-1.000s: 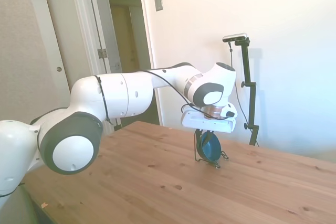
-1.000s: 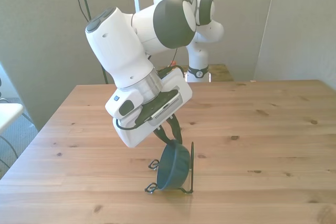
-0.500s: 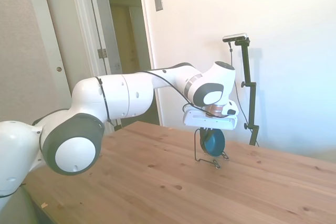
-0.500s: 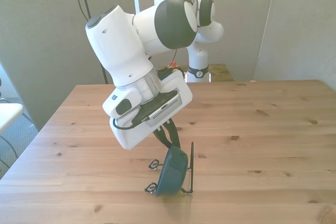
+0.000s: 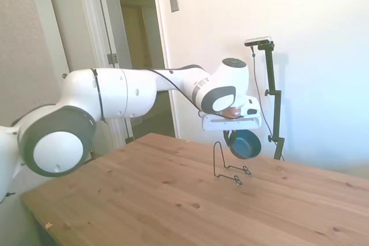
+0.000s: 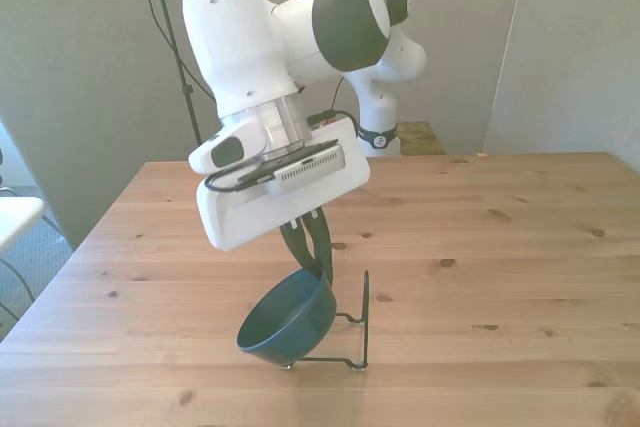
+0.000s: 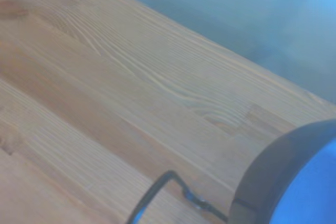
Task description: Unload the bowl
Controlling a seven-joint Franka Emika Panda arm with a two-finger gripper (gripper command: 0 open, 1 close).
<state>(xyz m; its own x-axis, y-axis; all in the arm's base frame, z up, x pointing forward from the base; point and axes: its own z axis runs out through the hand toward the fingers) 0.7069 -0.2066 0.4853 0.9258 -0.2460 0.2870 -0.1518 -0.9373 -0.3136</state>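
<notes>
The bowl [image 6: 288,324] hangs by its rim in the gripper [image 6: 318,265], whose fingers pinch it, clear of the wire rack [image 6: 357,319] and above the wooden table [image 6: 520,247]. By my judgement the lift-out step is done; next it needs carrying aside and setting down. No writing is legible.

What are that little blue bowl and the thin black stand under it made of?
The bowl looks like glazed ceramic or hard plastic: smooth dark blue outside, teal inside, slight sheen; the look leaves it open. The stand looks like bent metal wire with a black coating. The table is light knotty wood, with visible grain.
</notes>
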